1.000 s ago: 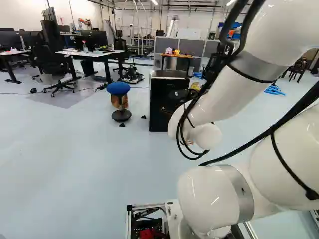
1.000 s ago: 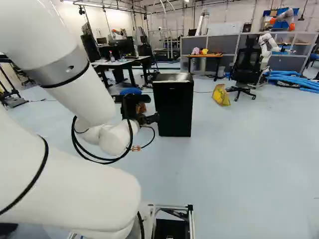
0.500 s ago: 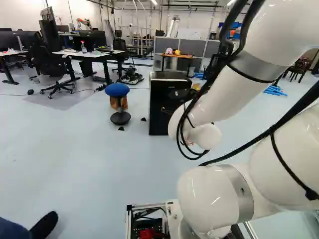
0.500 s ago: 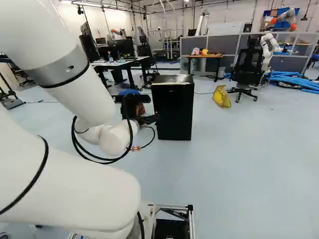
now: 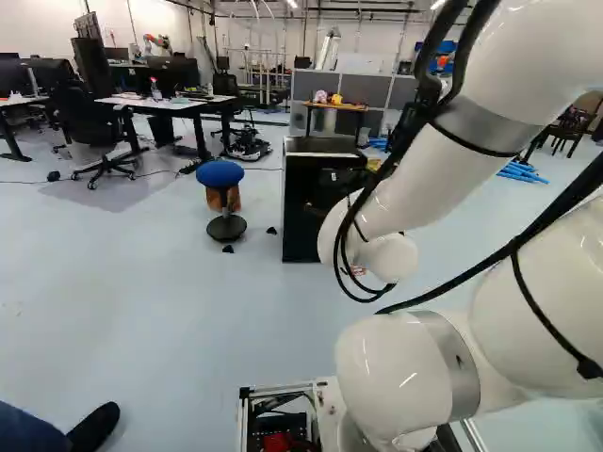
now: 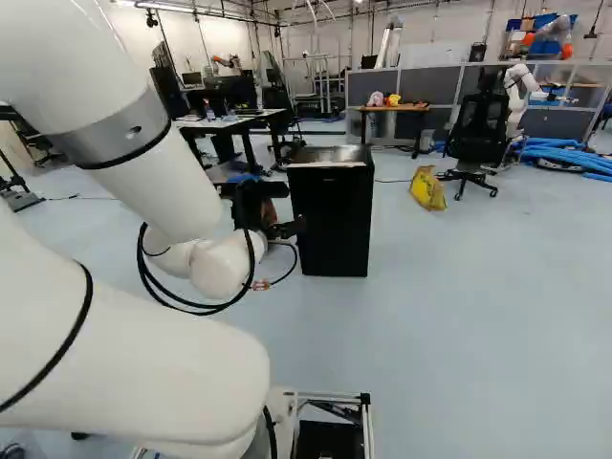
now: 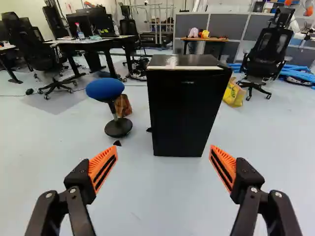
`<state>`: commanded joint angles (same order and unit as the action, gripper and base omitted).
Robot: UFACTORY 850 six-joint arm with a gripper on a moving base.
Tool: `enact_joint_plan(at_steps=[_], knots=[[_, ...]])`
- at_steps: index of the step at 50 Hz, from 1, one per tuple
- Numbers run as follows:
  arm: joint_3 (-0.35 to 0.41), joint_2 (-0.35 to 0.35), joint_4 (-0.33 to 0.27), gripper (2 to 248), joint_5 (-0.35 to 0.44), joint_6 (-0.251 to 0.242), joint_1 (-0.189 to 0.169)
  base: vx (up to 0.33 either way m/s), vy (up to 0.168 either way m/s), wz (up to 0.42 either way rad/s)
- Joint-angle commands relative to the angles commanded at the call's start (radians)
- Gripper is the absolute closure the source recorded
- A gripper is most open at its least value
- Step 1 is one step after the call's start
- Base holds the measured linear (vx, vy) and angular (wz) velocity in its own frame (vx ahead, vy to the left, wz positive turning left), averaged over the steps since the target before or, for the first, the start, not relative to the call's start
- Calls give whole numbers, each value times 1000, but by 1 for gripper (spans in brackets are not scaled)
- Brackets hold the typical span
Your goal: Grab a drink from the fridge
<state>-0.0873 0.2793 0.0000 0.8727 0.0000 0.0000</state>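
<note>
The boxy black fridge (image 7: 187, 108) stands upright and closed on the pale floor (image 7: 152, 196).

I saw my arm (image 5: 424, 188) in glossy white, all fat rounded sections with grey bands (image 5: 485, 127), black cables (image 5: 565, 202) looping along it and thin black ties (image 6: 72, 338) around it. Its black hand (image 6: 298, 227) had ribbed orange pads (image 7: 102, 166) and silvery screws (image 7: 254, 189).

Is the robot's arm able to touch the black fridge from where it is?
Probably not yet: there seems to be some floor between the open claw and the fridge. I see nothing standing in the way, though, so rolling closer should help.
</note>
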Motion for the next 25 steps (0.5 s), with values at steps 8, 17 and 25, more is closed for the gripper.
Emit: enact_joint_plan(at_steps=[8, 17, 25], knots=[[0, 0, 0, 3, 0, 0, 0, 124, -3, -3], [0, 0, 0, 3, 0, 0, 0, 127, 18, -13], [0, 0, 0, 3, 0, 0, 0, 131, 29, -14]])
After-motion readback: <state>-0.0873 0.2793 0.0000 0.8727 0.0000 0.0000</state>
